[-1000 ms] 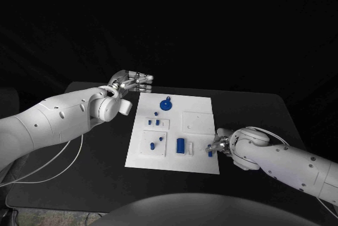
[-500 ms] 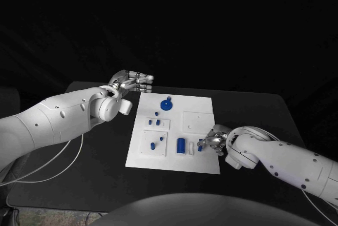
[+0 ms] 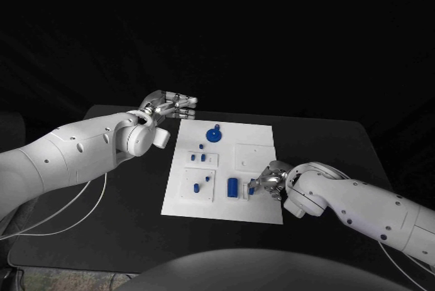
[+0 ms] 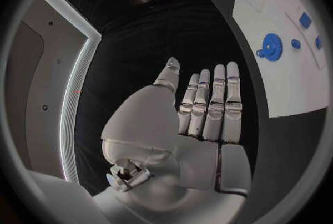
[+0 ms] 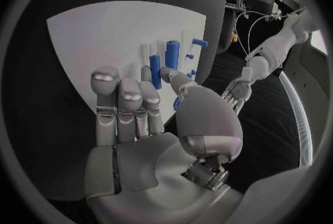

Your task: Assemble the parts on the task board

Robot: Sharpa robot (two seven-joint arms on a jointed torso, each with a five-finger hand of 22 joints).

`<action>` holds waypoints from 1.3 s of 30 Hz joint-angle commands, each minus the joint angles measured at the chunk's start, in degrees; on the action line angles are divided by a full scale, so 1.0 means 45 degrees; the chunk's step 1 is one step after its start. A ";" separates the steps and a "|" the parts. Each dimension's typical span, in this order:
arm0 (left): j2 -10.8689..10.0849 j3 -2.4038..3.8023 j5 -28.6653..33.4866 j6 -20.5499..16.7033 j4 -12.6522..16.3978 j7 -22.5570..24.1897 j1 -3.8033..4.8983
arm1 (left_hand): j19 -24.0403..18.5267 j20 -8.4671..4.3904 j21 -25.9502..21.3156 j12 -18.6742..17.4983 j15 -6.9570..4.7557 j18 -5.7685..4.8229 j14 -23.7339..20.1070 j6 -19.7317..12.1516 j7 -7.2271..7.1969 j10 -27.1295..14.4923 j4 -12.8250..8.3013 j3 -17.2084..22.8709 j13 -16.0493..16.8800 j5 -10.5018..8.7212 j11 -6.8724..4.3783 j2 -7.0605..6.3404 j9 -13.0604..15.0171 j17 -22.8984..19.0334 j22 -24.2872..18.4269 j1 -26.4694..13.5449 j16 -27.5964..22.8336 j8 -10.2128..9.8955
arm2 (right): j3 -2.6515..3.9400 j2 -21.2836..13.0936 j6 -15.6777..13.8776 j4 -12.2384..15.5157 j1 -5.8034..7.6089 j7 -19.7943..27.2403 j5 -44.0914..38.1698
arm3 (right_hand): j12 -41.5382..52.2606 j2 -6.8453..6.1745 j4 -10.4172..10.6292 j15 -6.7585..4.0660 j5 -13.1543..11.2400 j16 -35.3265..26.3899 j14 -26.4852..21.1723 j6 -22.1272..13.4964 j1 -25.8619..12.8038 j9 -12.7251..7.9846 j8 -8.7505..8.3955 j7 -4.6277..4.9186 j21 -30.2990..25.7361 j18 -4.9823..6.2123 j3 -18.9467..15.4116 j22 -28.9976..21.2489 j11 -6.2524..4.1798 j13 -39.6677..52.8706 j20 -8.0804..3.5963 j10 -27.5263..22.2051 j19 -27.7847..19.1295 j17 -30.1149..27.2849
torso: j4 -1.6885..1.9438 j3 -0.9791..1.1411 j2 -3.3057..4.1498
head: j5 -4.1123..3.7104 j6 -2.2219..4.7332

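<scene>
right robot hand [image 3: 268, 181] low over board [image 3: 258, 154] at 5 o'clock, it's got a peg | left robot hand [image 3: 168, 105] released, off 11 o'clock corner | blue sleeve [image 3: 232, 186] looks light, stiff, slick: pinch its sides

Left arm reaches in across its own side, left hand [image 3: 168, 105] raised, fingers [image 4: 208, 103] straight and close together, thumb apart, nothing held. Right arm bent in from its side, right hand [image 3: 270, 179] low, fingers [image 5: 128, 103] upright side by side, thumb angled toward them, blue peg held.
</scene>
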 commanded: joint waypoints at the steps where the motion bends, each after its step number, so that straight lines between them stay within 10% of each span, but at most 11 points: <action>1: 0.0011 0.0006 -0.0028 0.0192 0.0016 0.0051 0.0005 | -0.0052 0.0050 -0.0088 -0.0075 -0.0014 0.0175 -0.0053 -0.0085 -0.0033 -0.0095 -0.0001 -0.0047 -0.0006 -0.0081 -0.0028 -0.0017 0.0007 -0.0005 -0.0014 -0.0151 -0.0029 -0.0031 | -0.0065 0.0114 0.0500 -0.0137 -0.0005 -0.0252 -0.0059 | -0.0087 -0.0003 -0.2055 -0.0051 0.0034 -0.0110 -0.0014 0.0111 0.0156 -0.0032 0.0041 -0.0010 -0.0079 -0.0005 0.1972 0.0009 -0.0080 0.0405 0.0073 0.0013 0.0663 -0.0036 | 0.0005 0.0012 0.0005 | 0.0047 0.0001; 30: 0.0036 0.0004 -0.0029 0.0233 -0.0003 -0.0003 0.0005 | -0.0066 0.0063 -0.0107 -0.0072 -0.0002 0.0178 -0.0080 -0.0128 -0.0005 -0.0138 0.0104 -0.0030 -0.0005 -0.0082 -0.0001 -0.0033 0.0008 -0.0004 -0.0016 -0.0216 -0.0030 -0.0030 | -0.0226 0.0604 0.0406 -0.0454 -0.0004 -0.0193 -0.0391 | -0.0097 0.0083 -0.2034 -0.0048 -0.0346 -0.0162 -0.0007 0.0102 0.0115 -0.0046 0.0042 -0.0028 -0.0166 -0.0020 0.1663 0.0027 -0.0078 0.0373 0.0075 -0.0003 0.0674 -0.0058 | -0.0014 -0.0001 -0.0002 | 0.0072 0.0001; 39: 0.0035 0.0003 -0.0031 0.0280 -0.0009 -0.0042 0.0005 | -0.0078 0.0069 -0.0118 -0.0073 0.0005 0.0177 -0.0100 -0.0146 -0.0004 -0.0160 0.0117 -0.0024 -0.0005 -0.0083 0.0004 -0.0052 0.0008 -0.0007 -0.0019 -0.0202 -0.0032 -0.0030 | -0.0227 0.0620 0.0405 -0.0406 -0.0004 -0.0010 -0.0251 | -0.0056 0.0516 -0.1813 -0.0055 -0.3136 -0.0164 0.0024 0.0040 0.0352 0.0203 0.0048 -0.0244 -0.0218 -0.0057 0.0145 -0.0016 -0.0108 0.0362 0.0075 0.0031 0.0689 -0.0058 | -0.0007 0.0004 0.0005 | 0.0133 0.0001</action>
